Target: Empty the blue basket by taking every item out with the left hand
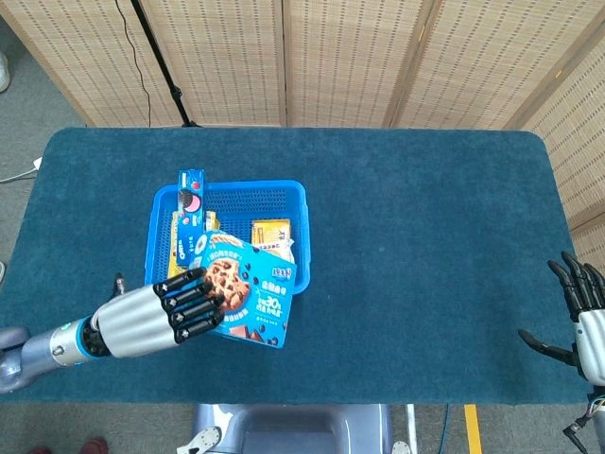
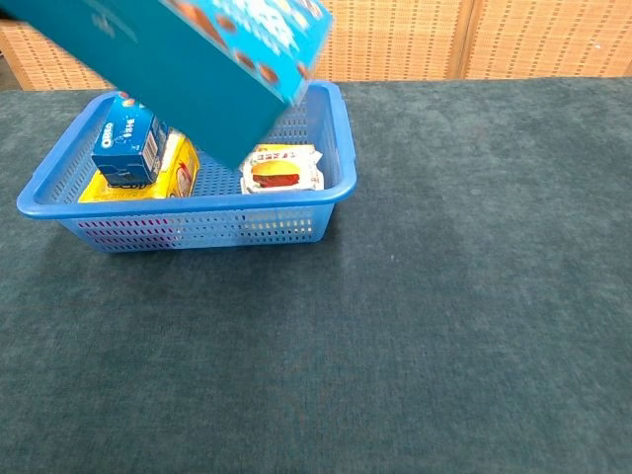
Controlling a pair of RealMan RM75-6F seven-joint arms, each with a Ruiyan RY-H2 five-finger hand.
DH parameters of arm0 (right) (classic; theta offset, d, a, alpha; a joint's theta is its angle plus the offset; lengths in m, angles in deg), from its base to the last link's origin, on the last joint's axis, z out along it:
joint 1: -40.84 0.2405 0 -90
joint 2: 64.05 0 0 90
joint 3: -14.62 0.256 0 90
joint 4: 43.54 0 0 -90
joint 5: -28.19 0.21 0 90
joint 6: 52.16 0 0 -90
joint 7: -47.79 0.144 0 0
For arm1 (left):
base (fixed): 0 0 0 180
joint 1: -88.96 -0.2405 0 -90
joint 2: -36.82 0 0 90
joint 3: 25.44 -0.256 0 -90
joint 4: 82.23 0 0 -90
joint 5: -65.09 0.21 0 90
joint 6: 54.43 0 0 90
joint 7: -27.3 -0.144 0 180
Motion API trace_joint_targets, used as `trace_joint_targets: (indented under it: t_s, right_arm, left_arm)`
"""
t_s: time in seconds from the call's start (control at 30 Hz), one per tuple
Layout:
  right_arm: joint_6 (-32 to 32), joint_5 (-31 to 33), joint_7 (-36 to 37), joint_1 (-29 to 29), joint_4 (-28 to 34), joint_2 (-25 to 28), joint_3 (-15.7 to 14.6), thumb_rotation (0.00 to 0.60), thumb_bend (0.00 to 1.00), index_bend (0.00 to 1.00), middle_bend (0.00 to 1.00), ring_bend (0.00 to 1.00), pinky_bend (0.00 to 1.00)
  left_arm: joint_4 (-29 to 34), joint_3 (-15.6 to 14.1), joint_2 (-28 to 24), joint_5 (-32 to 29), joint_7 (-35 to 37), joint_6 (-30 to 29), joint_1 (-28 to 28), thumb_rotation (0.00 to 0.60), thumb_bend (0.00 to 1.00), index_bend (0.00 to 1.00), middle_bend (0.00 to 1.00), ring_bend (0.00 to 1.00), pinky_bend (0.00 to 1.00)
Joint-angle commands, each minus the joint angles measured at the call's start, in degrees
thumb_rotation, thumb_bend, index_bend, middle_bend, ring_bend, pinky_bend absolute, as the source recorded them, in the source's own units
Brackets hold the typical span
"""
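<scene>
My left hand [image 1: 156, 318] grips a teal cookie box [image 1: 248, 291] and holds it up in the air above the front of the blue basket [image 1: 299, 227]. In the chest view the cookie box [image 2: 188, 59] fills the upper left, tilted, and the hand itself is out of frame. Inside the blue basket [image 2: 197, 229] stand a blue Oreo box [image 2: 126, 151], a yellow packet [image 2: 180, 164] and a white burger-print packet [image 2: 279, 168]. My right hand [image 1: 584, 322] hangs open past the table's right edge, holding nothing.
The basket sits on the left half of a dark teal carpeted table [image 1: 425, 246]. Wicker screens [image 1: 359, 57] stand behind the table, with a black stand leg [image 1: 161, 66] at the back left.
</scene>
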State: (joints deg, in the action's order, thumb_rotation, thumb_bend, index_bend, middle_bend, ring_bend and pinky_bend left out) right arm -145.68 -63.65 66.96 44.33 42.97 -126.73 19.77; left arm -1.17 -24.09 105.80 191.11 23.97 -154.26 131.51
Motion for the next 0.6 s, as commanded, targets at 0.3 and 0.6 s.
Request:
trace_joint_targets:
  t_s: [0.3, 0.6]
  right_arm:
    - [0.4, 0.4, 0.3, 0.2, -0.3, 0.0, 0.0, 0.6, 0.0, 0.03, 0.0, 0.0, 0.0]
    - [1.0, 0.8, 0.5, 0.3, -0.6, 0.0, 0.0, 0.6, 0.0, 0.03, 0.0, 0.0, 0.0]
  left_arm:
    - [-3.0, -2.6, 13.3, 3.0, -2.1, 5.6, 0.2, 0.6, 0.29, 0.9, 0.64, 0.57, 0.51]
    - [-5.7, -3.8, 18.2, -0.7, -6.8, 15.6, 0.5, 0.6, 0.26, 0.74, 0.47, 0.39, 0.46]
